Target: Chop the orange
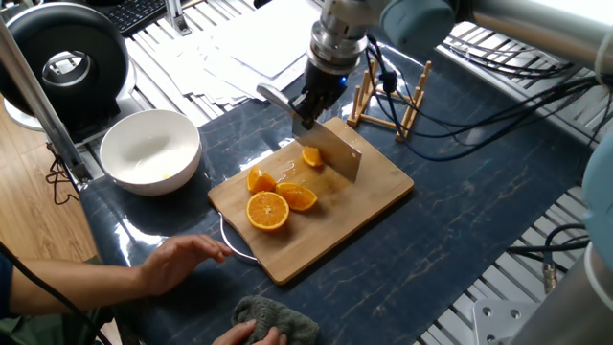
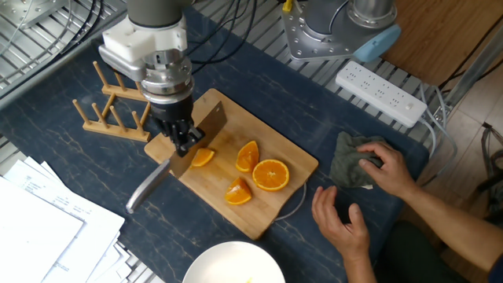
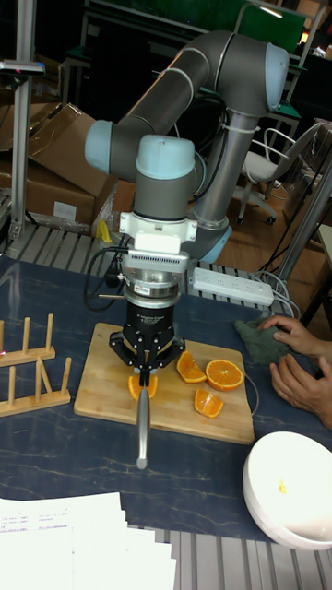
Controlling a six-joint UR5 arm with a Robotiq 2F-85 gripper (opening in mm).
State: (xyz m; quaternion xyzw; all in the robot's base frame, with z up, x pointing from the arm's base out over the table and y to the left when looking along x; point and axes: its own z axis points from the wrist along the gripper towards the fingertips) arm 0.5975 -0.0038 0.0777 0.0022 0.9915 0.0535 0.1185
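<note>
My gripper (image 1: 308, 103) (image 2: 182, 135) (image 3: 143, 367) is shut on a knife. Its blade (image 1: 335, 153) (image 2: 201, 134) stands edge-down over the far part of the wooden cutting board (image 1: 330, 225) (image 2: 259, 216), and its grey handle (image 1: 273, 96) (image 2: 145, 189) (image 3: 142, 424) sticks out past the board's edge. The orange (image 1: 312, 156) (image 2: 203, 157) (image 3: 134, 387), a small wedge, lies right against the blade. In the tall fixed view the knife hides the wedge's middle. I cannot tell whether the blade touches the board.
Two more wedges (image 1: 261, 180) (image 1: 299, 196) and a round orange half (image 1: 268, 211) (image 2: 270, 174) lie on the board. Around the board are a white bowl (image 1: 150, 150), a wooden rack (image 1: 393, 96) (image 2: 114, 106), a person's hands (image 1: 182, 259) (image 2: 342, 220), a grey cloth (image 2: 350, 161) and a power strip (image 2: 381, 93).
</note>
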